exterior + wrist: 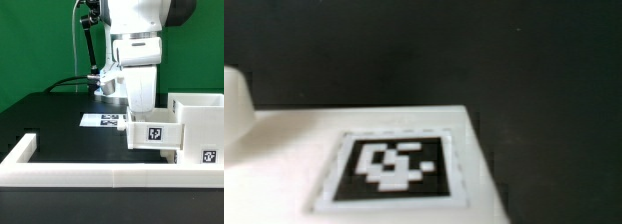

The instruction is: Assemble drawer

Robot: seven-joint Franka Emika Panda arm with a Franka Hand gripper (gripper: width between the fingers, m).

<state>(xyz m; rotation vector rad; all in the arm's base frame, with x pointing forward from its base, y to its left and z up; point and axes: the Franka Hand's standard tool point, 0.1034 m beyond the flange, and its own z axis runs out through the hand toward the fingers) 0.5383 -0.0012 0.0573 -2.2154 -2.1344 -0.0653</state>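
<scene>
My gripper (140,110) reaches down from above onto a small white open-topped tray (153,134) with a square tag on its front. It appears shut on the tray's far wall in the exterior view. The tray sits against the open front of the tall white box housing (197,112), at the exterior view's right. A lower white part with another tag (207,156) shows below the housing. The wrist view shows at its lower left a white face (278,150) with a blurred tag (397,168); my fingers do not show there.
The long low white border wall (90,176) runs along the front and turns back at the exterior view's left. The marker board (103,120) lies flat on the black table behind the tray. A black cable (70,83) hangs beside my gripper.
</scene>
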